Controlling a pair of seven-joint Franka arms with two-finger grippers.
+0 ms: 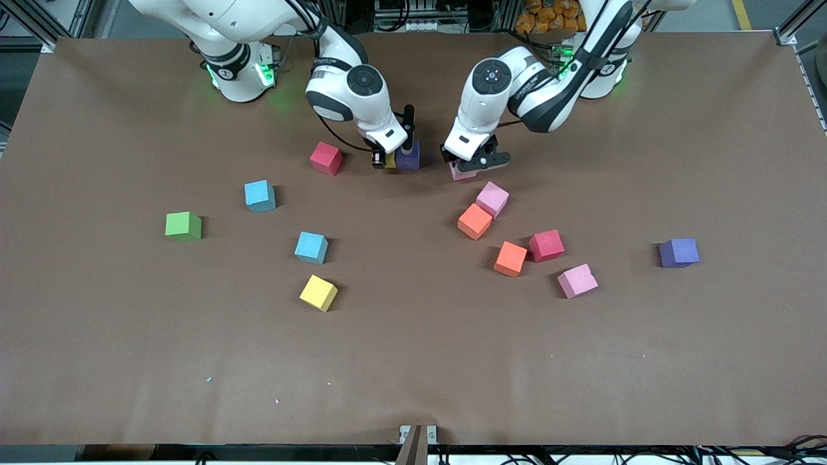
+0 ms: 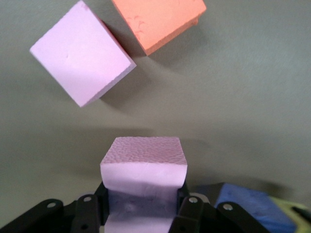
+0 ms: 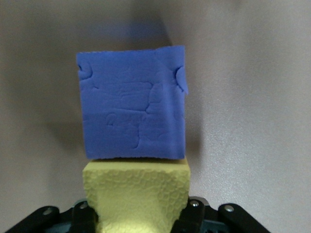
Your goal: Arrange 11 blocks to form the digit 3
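While the left jaws (image 2: 141,213) pinch a pink block (image 2: 143,165), the right jaws (image 3: 138,213) clamp a yellow block (image 3: 137,187).

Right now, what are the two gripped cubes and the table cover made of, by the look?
Pink block in the left gripper: looks like soft foam, matte; its sides pinch inward between the fingers and the top is finely pebbled.
Yellow block in the right gripper: same look, matte foam, waisted where it is squeezed.
Table cover: flat brown sheet, no gloss; paper or felt, cannot tell.
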